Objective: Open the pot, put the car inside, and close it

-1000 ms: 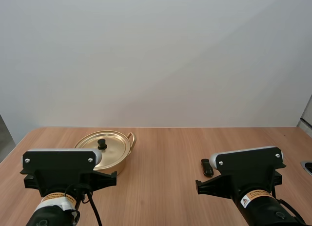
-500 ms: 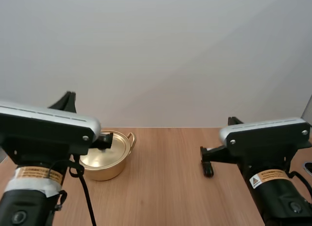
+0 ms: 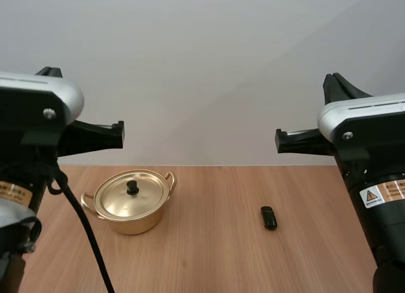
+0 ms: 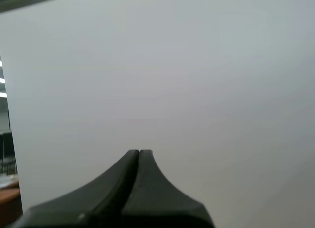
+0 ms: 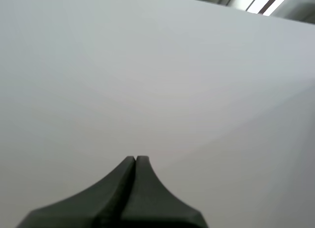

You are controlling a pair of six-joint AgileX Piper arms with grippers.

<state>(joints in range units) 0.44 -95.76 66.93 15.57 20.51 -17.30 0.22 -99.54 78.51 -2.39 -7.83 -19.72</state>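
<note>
The pot [image 3: 130, 207] sits covered near the table's [image 3: 209, 261] far edge, leftward; the car [image 3: 269, 217] lies rightward. The left gripper [image 4: 139, 154] and right gripper [image 5: 136, 160] are closed and empty. Lifting the lid [image 3: 131, 195] likely comes first.

Lidded gold pot [image 3: 134, 224] and small black car [image 3: 269, 218] sit well apart on table [image 3: 209, 255].

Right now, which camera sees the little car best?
The high view: the small dark car lies in the open on the wooden table, right of the lidded pot, nothing covering it. Both wrist views face away from the table, past the shut left gripper and the shut right gripper.
</note>
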